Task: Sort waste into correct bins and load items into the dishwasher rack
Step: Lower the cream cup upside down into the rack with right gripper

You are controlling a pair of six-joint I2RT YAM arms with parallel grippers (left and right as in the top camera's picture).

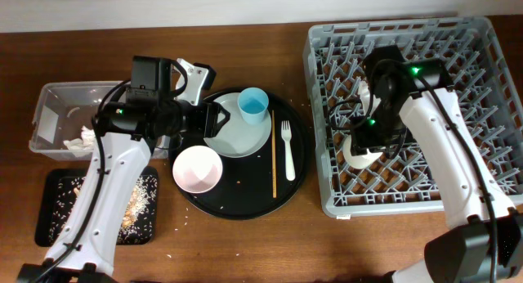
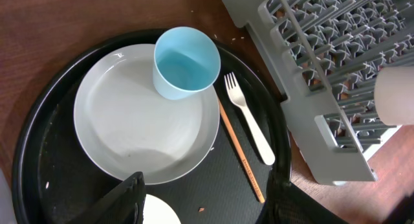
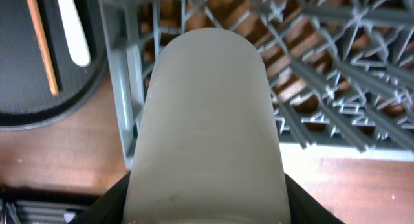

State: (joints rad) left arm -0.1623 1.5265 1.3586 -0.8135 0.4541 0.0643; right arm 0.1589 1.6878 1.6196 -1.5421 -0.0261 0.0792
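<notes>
At left side of the dishwasher rack, right gripper clamped the cream cup. Left gripper hung empty, fingers apart, over round black tray w/ plate, light blue cup, fork & stick.

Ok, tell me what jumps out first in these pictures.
The big grey dishwasher rack fills the right side, where the right gripper holds a cream cup near its left edge. In the middle, a round black tray carries a pale plate with a light blue cup on it, the open left gripper above.
</notes>
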